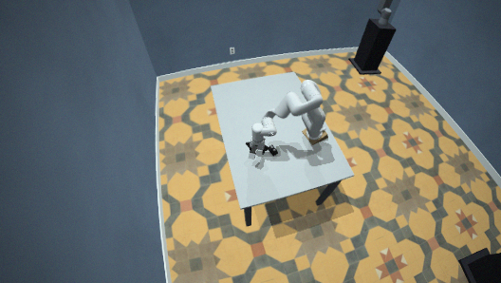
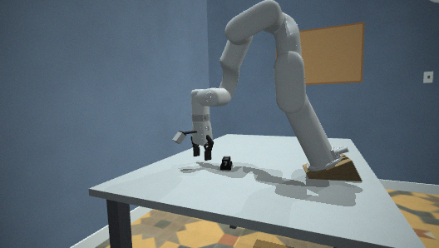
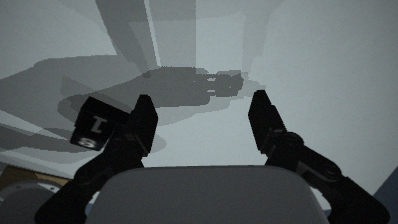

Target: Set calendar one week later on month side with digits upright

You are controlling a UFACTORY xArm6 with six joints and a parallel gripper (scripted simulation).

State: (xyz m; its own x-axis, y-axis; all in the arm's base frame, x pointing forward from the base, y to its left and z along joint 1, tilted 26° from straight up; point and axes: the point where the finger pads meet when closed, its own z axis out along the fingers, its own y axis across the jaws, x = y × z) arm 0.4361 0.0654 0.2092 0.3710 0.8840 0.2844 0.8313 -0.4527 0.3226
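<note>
A black calendar cube (image 3: 95,130) rests on the grey table, partly hidden behind my left finger in the wrist view. It shows a white 1 on one face and another digit on the face below it. In the exterior view the same black piece (image 2: 226,163) shows a light digit on its near face. It also shows in the top view (image 1: 272,150). My gripper (image 3: 202,104) is open and empty. It hangs a little above the table (image 2: 202,153), beside the cube and apart from it. I cannot make out a tray or a second cube.
The arm's base stands on a brown wedge mount (image 2: 332,170) at the table's far right. The table's left edge (image 2: 137,171) is near the gripper. A dark pedestal (image 1: 375,43) stands in the far corner of the room.
</note>
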